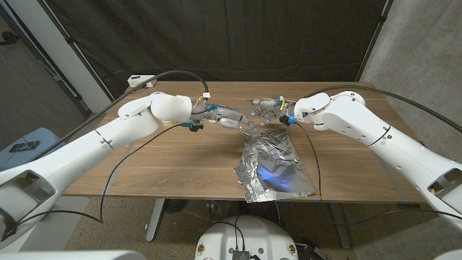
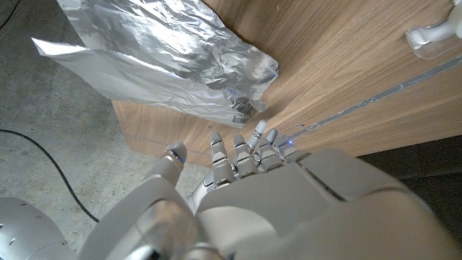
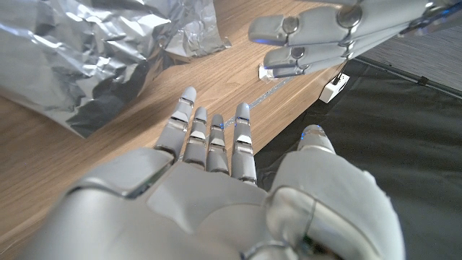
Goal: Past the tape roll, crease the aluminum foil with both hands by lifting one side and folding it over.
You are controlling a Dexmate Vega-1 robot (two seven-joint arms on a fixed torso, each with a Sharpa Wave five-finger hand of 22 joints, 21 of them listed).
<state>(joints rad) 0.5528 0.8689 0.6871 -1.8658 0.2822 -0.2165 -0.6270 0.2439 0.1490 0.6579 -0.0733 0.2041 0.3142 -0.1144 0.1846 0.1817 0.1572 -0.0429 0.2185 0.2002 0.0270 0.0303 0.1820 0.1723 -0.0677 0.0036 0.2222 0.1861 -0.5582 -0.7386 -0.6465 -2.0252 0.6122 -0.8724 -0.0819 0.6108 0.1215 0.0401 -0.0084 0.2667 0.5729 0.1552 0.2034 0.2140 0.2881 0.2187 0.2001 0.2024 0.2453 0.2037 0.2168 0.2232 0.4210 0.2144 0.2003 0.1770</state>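
A crumpled sheet of aluminum foil (image 1: pixel 275 170) lies on the wooden table (image 1: pixel 173 155), right of centre, its near edge at the table's front edge. In the left wrist view the foil (image 2: pixel 162 54) looks doubled over on itself. My left hand (image 1: pixel 232 120) hovers just beyond the foil's far left corner, fingers stretched out and apart, holding nothing. My right hand (image 1: pixel 271 113) hangs close beside it, past the foil's far edge, also with spread fingers and nothing in it. The left hand (image 2: pixel 242 155) and the right hand (image 3: pixel 209 141) stay clear of the foil (image 3: pixel 83 65). Their fingertips nearly meet.
A small white box (image 1: pixel 141 81) with a cable sits at the table's far left corner, seen too as the white box (image 3: pixel 334 87). Dark curtains hang behind the table. Black cables droop from both arms over the tabletop.
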